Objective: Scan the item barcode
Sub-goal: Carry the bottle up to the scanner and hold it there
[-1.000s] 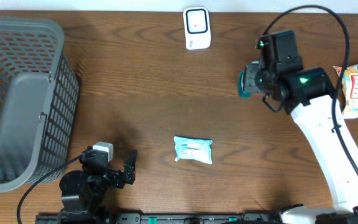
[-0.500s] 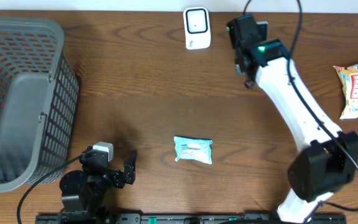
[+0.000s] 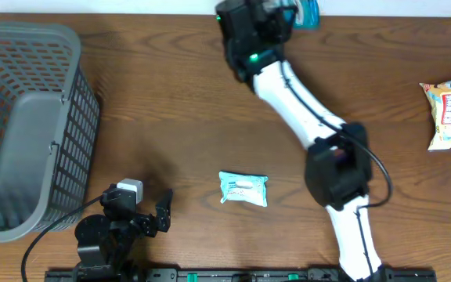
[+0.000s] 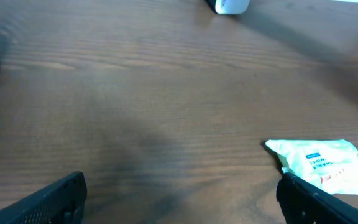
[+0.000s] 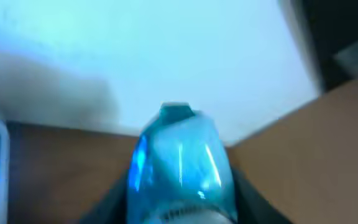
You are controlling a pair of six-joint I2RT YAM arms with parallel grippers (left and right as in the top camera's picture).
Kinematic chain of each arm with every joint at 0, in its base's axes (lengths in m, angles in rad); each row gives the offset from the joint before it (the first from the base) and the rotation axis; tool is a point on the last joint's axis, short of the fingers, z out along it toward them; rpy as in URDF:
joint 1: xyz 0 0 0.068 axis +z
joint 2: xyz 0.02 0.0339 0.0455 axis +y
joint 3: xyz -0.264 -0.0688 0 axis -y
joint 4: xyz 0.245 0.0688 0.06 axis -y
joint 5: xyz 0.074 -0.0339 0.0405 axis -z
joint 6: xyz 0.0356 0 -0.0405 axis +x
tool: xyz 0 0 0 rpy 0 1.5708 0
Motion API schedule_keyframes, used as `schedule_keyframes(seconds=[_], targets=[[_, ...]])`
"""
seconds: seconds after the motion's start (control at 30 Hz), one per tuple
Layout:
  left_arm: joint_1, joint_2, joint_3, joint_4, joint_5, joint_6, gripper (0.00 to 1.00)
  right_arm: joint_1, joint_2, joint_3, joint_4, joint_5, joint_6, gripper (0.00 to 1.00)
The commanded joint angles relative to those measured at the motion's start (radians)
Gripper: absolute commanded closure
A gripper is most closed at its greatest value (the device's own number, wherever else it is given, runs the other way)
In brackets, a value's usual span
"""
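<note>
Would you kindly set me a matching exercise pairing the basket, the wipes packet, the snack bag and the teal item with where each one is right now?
Things
1. basket
2. wipes packet
3. snack bag
4. teal item

Places
A. at the far right
B. at the far edge, held by the right arm with its jaws shut on it
C. at the far left
D. lying flat near the front, in the middle

Pairs: 1-C, 2-D, 3-A, 4-B

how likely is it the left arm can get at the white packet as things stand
Likely yes: the left gripper is open, the white packet lies flat ahead to its right with bare table between, and the right arm holds a blue item at the far edge.
</note>
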Motion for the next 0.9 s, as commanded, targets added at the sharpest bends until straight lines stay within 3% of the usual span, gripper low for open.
schedule_keyframes(seconds=[0.0, 0.03, 0.1, 0.27, 0.53, 0.87], targets=[[-0.002, -0.007, 0.005, -0.001, -0.001, 0.014, 0.02, 0.043, 0.106, 0.027, 0.443, 0.195, -0.656, 0.87], [-0.002, -0.007, 0.005, -0.001, -0.001, 0.014, 0.02, 0.049, 0.163, 0.028, 0.612, 0.190, -0.807, 0.86], [-0.002, -0.007, 0.005, -0.001, -0.001, 0.014, 0.02, 0.052, 0.209, 0.028, 0.678, 0.185, -0.871, 0.85], [-0.002, -0.007, 0.005, -0.001, -0.001, 0.014, 0.02, 0.075, 0.312, 0.028, 0.678, 0.163, -0.871, 0.84], [-0.002, -0.007, 0.005, -0.001, -0.001, 0.014, 0.02, 0.105, 0.327, 0.043, 0.680, 0.095, -0.855, 0.83], [-0.002, -0.007, 0.005, -0.001, -0.001, 0.014, 0.02, 0.101, 0.327, 0.065, 0.683, -0.011, -0.699, 0.82]])
